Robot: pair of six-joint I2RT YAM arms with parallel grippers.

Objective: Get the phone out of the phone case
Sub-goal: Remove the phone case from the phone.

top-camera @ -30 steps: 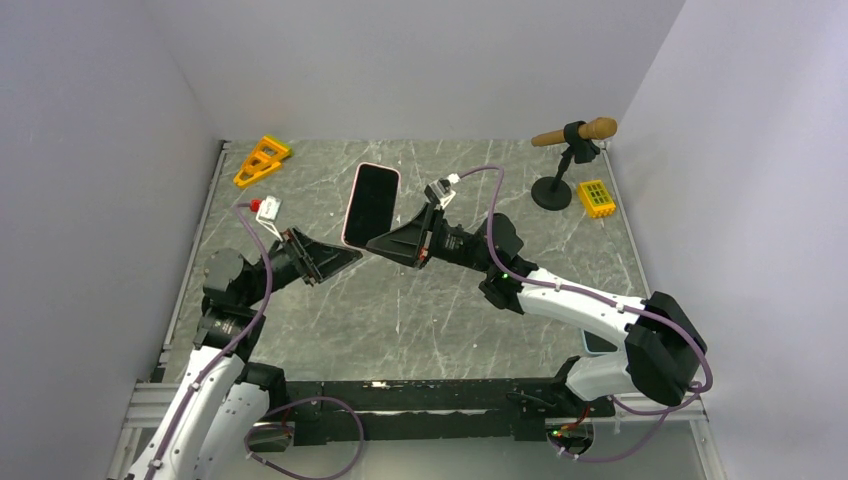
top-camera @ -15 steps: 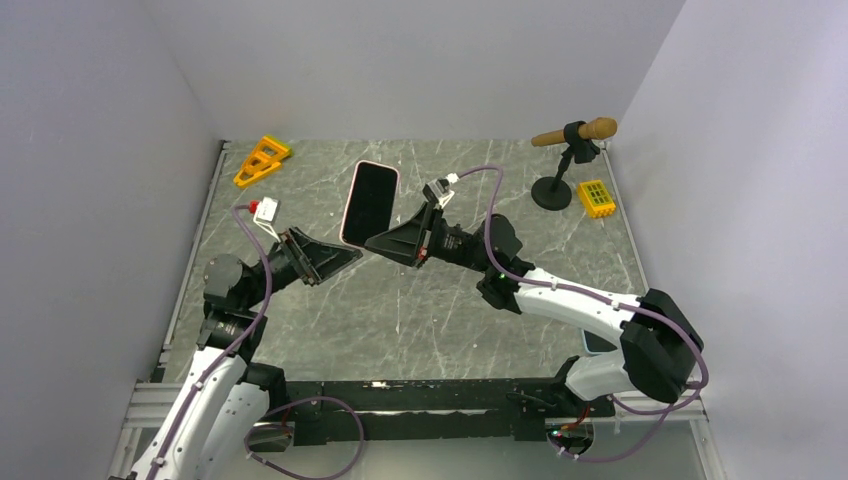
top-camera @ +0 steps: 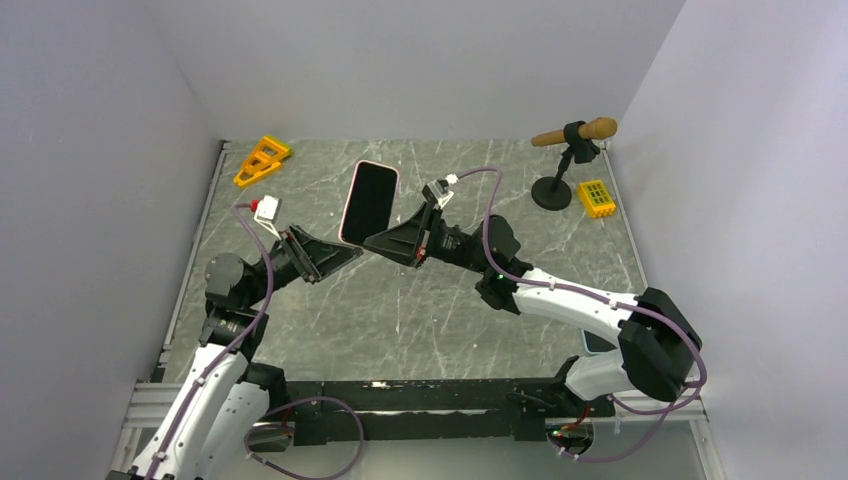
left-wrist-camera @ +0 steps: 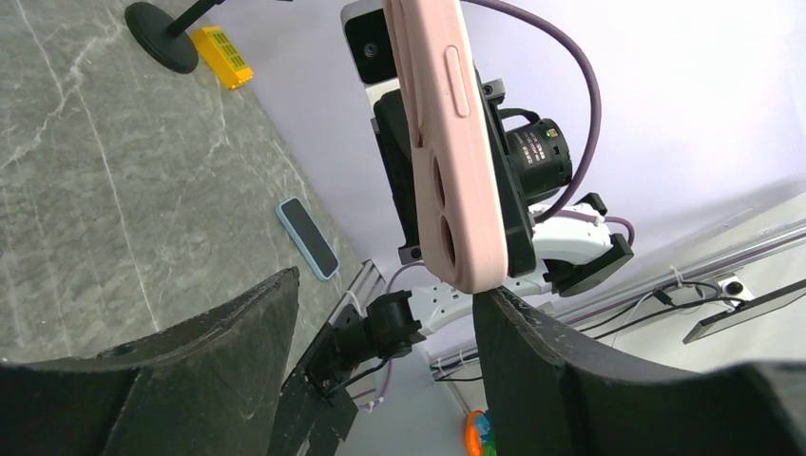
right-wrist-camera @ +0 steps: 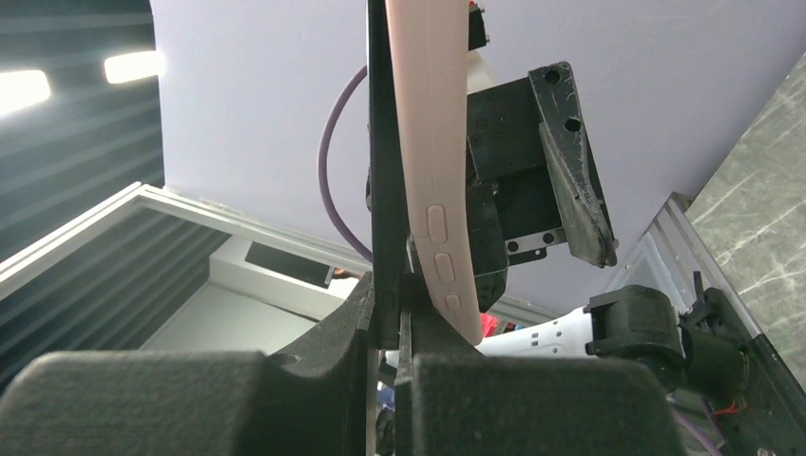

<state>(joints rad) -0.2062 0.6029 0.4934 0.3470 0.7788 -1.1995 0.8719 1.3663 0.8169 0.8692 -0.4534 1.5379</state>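
The phone point(top-camera: 369, 200), screen up, sits in a pink case point(left-wrist-camera: 454, 142) and is held in the air above the table's middle. My right gripper point(top-camera: 372, 240) is shut on its lower end. In the right wrist view the black phone edge point(right-wrist-camera: 384, 142) is pinched at my right gripper point(right-wrist-camera: 399, 304), and the pink case point(right-wrist-camera: 430, 123) curves away beside it. My left gripper point(top-camera: 350, 256) is open just left of the phone's lower end. In the left wrist view the case's camera end hangs over the gap of my left gripper point(left-wrist-camera: 385, 294), close to the right finger point(left-wrist-camera: 570, 380).
An orange triangular piece point(top-camera: 262, 160) lies at the back left. A wooden-headed stand point(top-camera: 575, 135) and a yellow block point(top-camera: 596, 197) are at the back right. A second phone in a blue case point(left-wrist-camera: 307, 237) lies on the table near the right arm's base.
The right gripper has held the cased phone almost still. The left arm has barely moved and stays open.
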